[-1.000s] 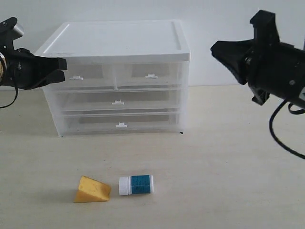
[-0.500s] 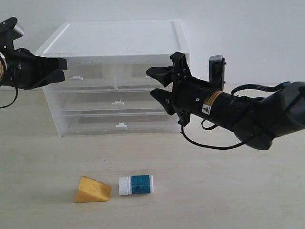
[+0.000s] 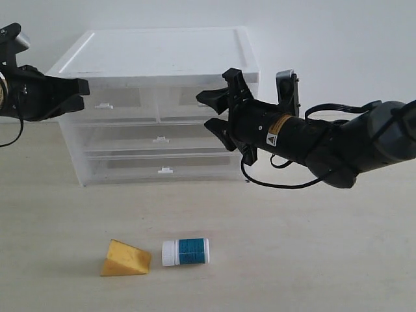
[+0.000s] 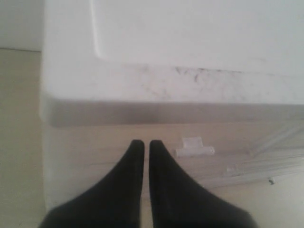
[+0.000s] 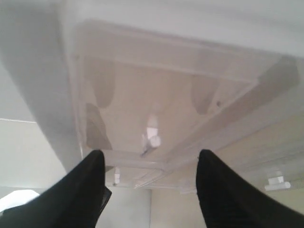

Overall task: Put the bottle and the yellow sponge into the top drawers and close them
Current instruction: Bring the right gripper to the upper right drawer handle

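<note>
right end effector (image 3: 203, 110) spread wide, empty, facing the top drawers (image 3: 175, 99); bottle (image 3: 186, 251) well apart.

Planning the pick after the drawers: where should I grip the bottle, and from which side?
Probably mid-body, on the teal label of the bottle, coming straight down from above. It lies on its side, white cap toward the yellow sponge, so close the jaws across its round body, near side and far side.

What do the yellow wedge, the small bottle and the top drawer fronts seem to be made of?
Yellow wedge: probably foam sponge, matte, with a slightly grainy surface. Bottle: likely plastic, with a smooth white cap and a teal label. Top drawer fronts: apparently translucent plastic, since the inside shows hazily through them.
</note>
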You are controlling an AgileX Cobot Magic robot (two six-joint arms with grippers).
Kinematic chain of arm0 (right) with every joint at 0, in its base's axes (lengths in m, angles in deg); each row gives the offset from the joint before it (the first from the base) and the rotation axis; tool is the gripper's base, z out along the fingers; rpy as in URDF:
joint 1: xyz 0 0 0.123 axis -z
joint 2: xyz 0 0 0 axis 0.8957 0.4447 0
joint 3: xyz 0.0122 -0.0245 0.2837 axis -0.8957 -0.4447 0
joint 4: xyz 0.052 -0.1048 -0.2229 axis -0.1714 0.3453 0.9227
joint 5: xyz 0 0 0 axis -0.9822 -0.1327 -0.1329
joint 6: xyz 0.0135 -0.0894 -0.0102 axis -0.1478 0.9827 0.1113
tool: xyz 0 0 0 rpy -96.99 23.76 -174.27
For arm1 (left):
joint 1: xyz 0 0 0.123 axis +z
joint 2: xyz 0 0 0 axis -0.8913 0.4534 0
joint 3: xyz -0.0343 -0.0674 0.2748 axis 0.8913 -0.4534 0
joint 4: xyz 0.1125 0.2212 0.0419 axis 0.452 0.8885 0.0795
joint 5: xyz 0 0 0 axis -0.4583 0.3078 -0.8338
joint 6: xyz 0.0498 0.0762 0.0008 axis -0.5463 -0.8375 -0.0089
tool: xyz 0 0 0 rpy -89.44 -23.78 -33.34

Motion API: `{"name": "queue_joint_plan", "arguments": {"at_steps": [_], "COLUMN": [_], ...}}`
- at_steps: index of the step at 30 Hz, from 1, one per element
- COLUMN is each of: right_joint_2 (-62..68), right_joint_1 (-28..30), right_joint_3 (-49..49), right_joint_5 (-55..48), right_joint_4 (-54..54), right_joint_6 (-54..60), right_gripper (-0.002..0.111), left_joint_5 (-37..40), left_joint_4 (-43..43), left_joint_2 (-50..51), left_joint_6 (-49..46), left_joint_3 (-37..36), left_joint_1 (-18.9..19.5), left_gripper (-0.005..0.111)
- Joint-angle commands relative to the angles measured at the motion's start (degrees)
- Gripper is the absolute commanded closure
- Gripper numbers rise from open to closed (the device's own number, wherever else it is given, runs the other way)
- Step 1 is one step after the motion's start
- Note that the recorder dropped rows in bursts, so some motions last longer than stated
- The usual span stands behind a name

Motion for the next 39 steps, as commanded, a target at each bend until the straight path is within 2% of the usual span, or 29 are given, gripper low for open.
{"name": "queue_joint_plan", "arguments": {"at_steps": [1,4,6,12,14,19,25,32,39], "right_joint_2": [0.0,0.0,0.0,0.0,0.0,0.0,0.0,0.0,0.0], "right_joint_1": [0.1,0.1,0.1,0.1,0.1,0.1,0.1,0.1,0.1], "right_joint_3": [0.5,0.5,0.5,0.5,0.5,0.5,0.5,0.5,0.5], "right_joint_5": [0.5,0.5,0.5,0.4,0.4,-0.2,-0.2,-0.2,-0.2], "right_joint_4": [-0.5,-1.2,-1.2,-1.1,-1.1,-1.1,-1.1,-1.3,-1.2], "right_joint_6": [2.0,2.8,3.2,3.8,4.5,4.5,4.7,5.4,5.9], "right_gripper": [0.057,0.057,0.057,0.057,0.057,0.057,0.057,0.057,0.057], "left_joint_5": [-0.7,-2.4,-3.2,-3.9,-3.9,-2.9,-6.2,-2.2,2.3], "left_joint_4": [0.0,0.0,0.0,0.0,0.0,0.0,0.0,-0.2,-0.3], "left_joint_2": [0.0,0.0,0.0,0.0,0.0,0.6,2.5,2.5,2.5], "left_joint_6": [-0.2,-0.2,-0.2,-0.2,-0.2,-0.2,-0.2,-5.2,-7.4], "left_joint_3": [0.4,0.4,0.4,0.4,0.4,1.1,3.1,3.1,3.3], "left_joint_1": [0.1,0.1,0.1,0.1,0.1,0.1,-0.9,-3.3,-3.9], "left_gripper": [0.103,0.102,0.095,0.057,0.05,0.048,0.048,0.048,0.048]}}
